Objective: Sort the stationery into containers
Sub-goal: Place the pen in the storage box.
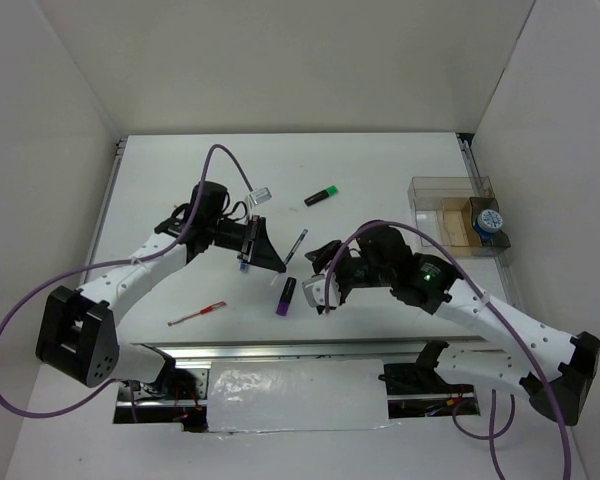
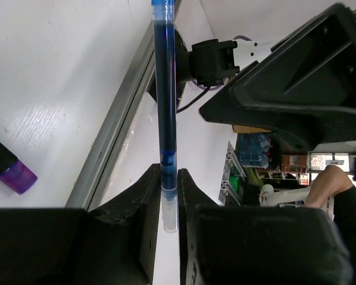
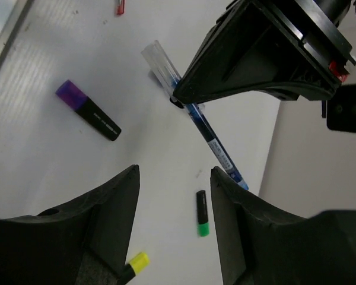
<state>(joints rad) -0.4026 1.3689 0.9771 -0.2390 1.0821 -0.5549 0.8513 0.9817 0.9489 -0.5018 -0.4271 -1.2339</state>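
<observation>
My left gripper (image 1: 265,250) (image 2: 169,172) is shut on a blue pen (image 2: 165,89) (image 3: 210,139) and holds it clear of the table, with the clear cap end poking out past the fingers. My right gripper (image 1: 317,276) (image 3: 173,172) hovers open just to its right, with nothing between its fingers. A purple highlighter (image 1: 286,297) (image 3: 88,111) lies between the arms. A green highlighter (image 1: 322,196) (image 3: 200,221) lies farther back. A yellow highlighter (image 3: 130,266) sits by my right fingers. A red pen (image 1: 197,314) lies near left. The clear container (image 1: 430,185) stands far right, a blue-white tape roll (image 1: 490,222) at its right end.
A small whitish wrist camera sits behind the left gripper. White walls close in the table on the left, back and right. A metal rail (image 2: 115,119) runs along the table's left side. An open slot with wiring (image 1: 300,390) lies between the arm bases.
</observation>
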